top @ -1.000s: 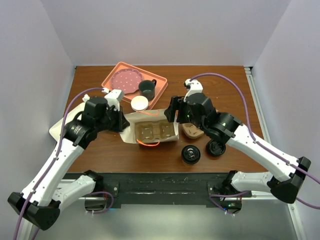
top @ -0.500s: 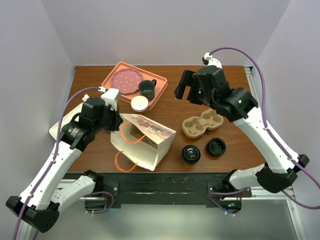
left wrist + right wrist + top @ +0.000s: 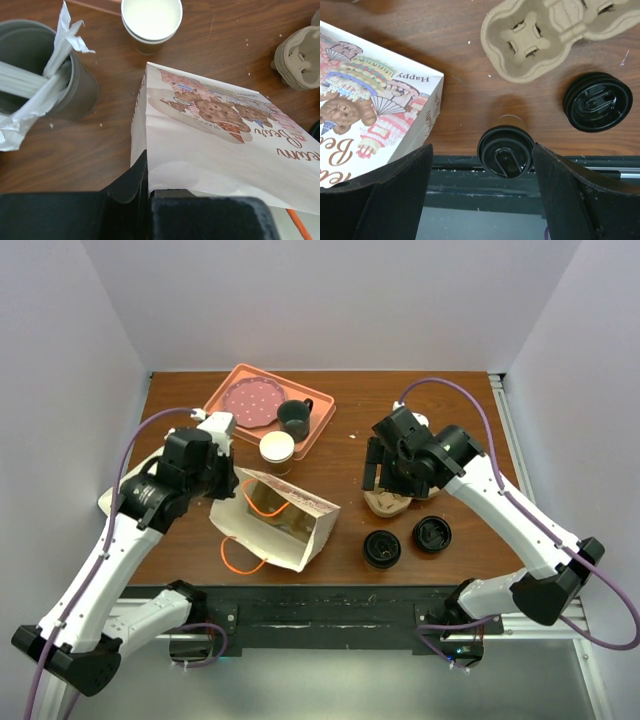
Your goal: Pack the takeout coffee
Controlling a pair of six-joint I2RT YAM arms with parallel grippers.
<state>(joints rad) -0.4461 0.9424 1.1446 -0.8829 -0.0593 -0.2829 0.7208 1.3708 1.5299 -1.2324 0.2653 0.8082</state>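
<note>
The left arm reaches toward the frame centre, and the left gripper pinches the edge of the paper bag. The right gripper points down with its fingers wide open, near the takeout coffee.

Walls: plain pale lavender, enclosing three sides.
Table: reddish-brown wood, speckled with pale crumbs.
Front rail: black, along the near edge.
Light: soft, even.
</note>
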